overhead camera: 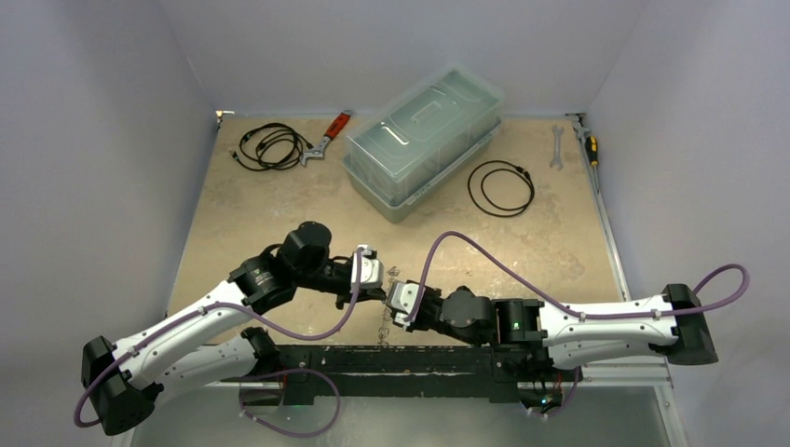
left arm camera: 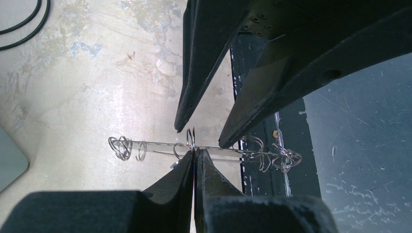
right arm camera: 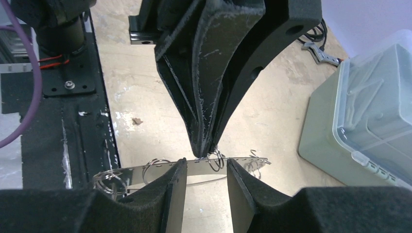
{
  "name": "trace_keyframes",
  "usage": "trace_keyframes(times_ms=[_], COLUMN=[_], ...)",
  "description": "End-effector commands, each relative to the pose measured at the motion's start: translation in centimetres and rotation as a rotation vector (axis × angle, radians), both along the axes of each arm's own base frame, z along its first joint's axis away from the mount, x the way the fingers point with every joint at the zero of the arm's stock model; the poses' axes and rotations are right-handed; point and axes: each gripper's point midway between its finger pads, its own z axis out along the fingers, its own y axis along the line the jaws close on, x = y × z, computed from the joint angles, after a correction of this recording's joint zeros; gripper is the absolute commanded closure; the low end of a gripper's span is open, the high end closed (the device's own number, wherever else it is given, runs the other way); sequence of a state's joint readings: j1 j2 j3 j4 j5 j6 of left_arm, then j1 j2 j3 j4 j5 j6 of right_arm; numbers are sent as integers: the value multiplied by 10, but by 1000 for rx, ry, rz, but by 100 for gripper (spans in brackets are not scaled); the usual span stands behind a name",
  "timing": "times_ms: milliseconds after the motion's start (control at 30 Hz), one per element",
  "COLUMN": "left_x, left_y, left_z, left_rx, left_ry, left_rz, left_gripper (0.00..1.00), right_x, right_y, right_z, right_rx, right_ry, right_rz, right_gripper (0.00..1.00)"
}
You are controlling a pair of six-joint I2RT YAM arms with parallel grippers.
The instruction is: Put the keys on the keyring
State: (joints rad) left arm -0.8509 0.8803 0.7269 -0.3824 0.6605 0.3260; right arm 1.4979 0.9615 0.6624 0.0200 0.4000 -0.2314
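The keyring (left arm camera: 155, 146) is a thin silvery hoop seen edge-on, with small wire rings along its rim; it also shows in the right wrist view (right arm camera: 160, 170) and, faintly, in the top view (overhead camera: 384, 326). My left gripper (left arm camera: 195, 153) is shut on a small split ring (left arm camera: 191, 138) that sits on the hoop; a bluish bit (left arm camera: 174, 165) shows beside its finger. My right gripper (right arm camera: 204, 165) is open, its fingers either side of the hoop band without touching it. Both grippers (overhead camera: 387, 294) meet well above the table's front middle. Thin silvery pieces (left arm camera: 265, 164) hang at the hoop's far end.
A clear lidded box (overhead camera: 424, 140) stands at the back middle. Black cable coils (overhead camera: 270, 144) (overhead camera: 500, 186) lie on either side of it. A red-handled wrench (overhead camera: 331, 133), a spanner (overhead camera: 557, 147) and a screwdriver (overhead camera: 589, 144) lie along the back. A black rail (overhead camera: 401, 358) runs along the front edge.
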Motion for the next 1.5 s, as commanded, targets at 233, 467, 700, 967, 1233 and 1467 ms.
trace_keyframes(times_ms=[233, 467, 700, 967, 1233, 1467], left_x=[-6, -9, -9, -9, -10, -19], left_y=[-8, -8, -9, -8, -8, -7], left_z=[33, 33, 33, 33, 34, 40], left_rx=[-94, -100, -100, -100, -105, -127], left_ry=[-51, -40, -38, -40, -47, -46], left_rz=[-70, -88, -90, -87, -91, -133], left_gripper=[100, 100, 100, 100, 100, 100], right_x=[13, 14, 11, 7, 3, 1], right_y=[-1, 1, 2, 4, 3, 0], right_z=[13, 12, 10, 7, 8, 20], right_rx=[32, 35, 35, 34, 50, 79], right_ry=[-44, -52, -49, -40, -27, -49], right_rz=[-67, -57, -39, -15, 9, 27], right_gripper=[60, 65, 83, 100, 100, 66])
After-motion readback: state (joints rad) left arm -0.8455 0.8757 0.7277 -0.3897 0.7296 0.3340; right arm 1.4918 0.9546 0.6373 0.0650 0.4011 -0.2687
